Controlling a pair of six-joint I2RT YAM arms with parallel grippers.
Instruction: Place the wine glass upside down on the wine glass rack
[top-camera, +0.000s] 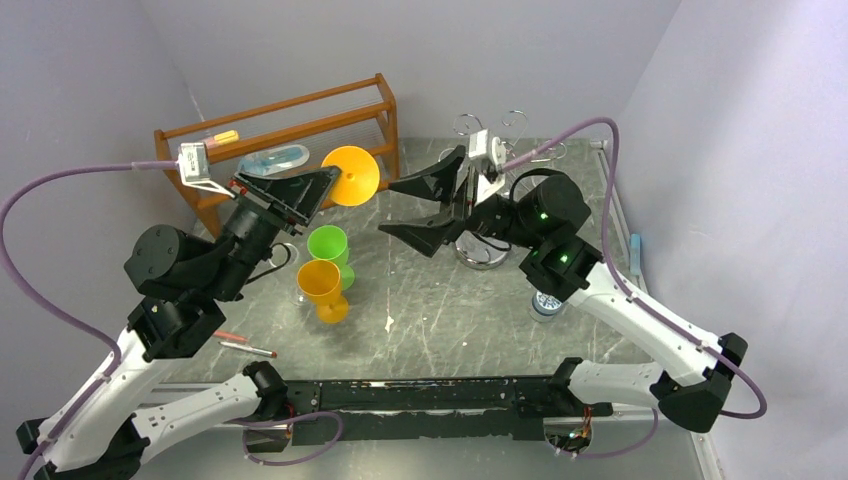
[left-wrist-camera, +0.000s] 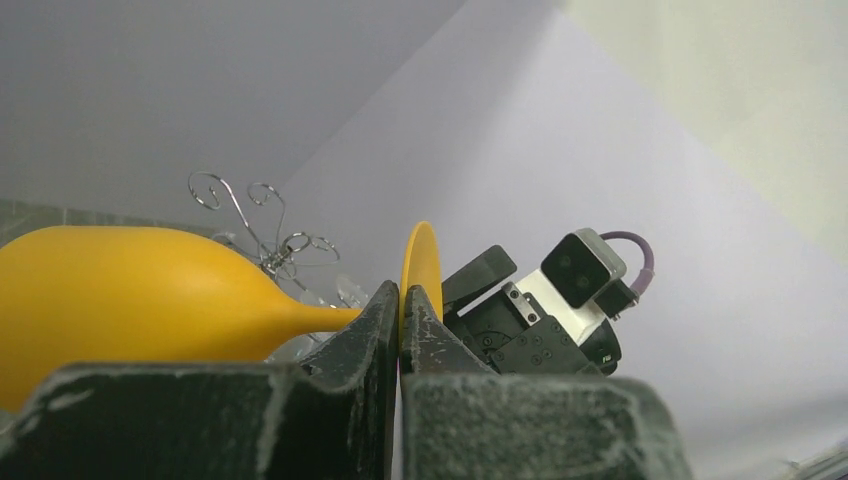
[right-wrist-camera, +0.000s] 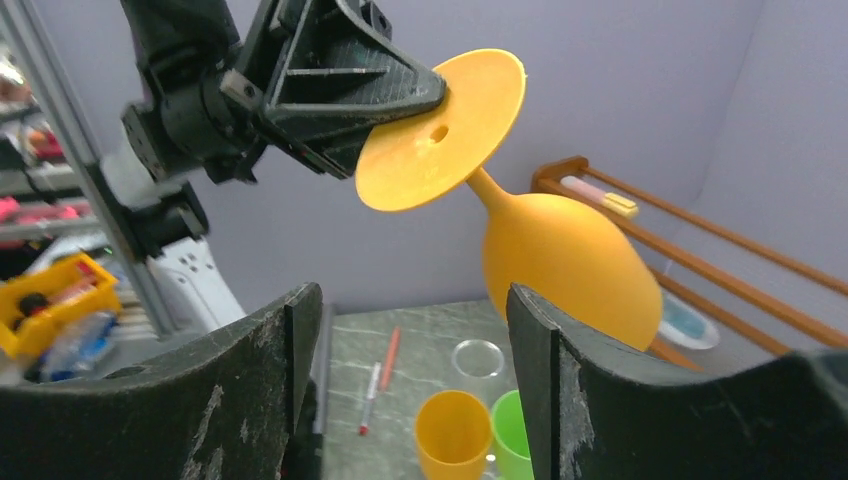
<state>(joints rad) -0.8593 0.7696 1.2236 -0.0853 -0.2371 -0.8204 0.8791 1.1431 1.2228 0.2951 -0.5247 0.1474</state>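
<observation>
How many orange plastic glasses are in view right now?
2. One orange plastic wine glass is in the air, its foot pinched by the left gripper; one orange plastic goblet stands on the table beside the green plastic goblet. No others show.

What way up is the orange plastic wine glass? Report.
Tipped, near sideways: the left gripper pinches the wine glass by its round foot in mid-air, bowl lower than foot. Not upright, not fully inverted.

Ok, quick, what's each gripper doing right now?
Left gripper: closed on the foot of the wine glass.
Right gripper: open, holding nothing.
</observation>
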